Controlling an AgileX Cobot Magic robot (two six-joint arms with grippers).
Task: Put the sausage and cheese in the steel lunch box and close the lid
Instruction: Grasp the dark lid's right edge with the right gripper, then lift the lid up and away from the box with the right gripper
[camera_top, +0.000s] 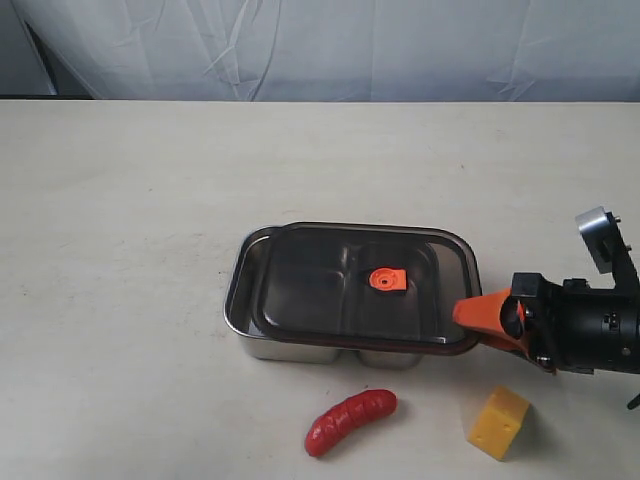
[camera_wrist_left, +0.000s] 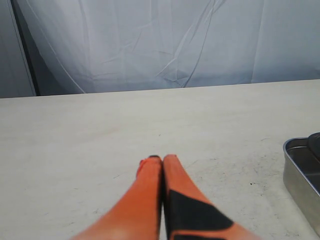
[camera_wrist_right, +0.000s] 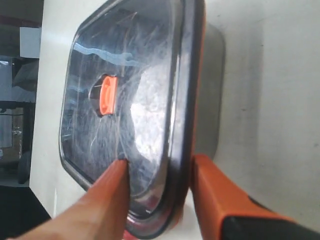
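A pale, scuffed tabletop runs back to a wrinkled white cloth backdrop — evenly lit.

We are looking at a pale off-white table that is filling most of the exterior view, with faint scuffs and dark specks showing on it; behind its far edge a wrinkled white cloth is hanging as a backdrop; at the cloth's left a dark strip is slanting down to the table.
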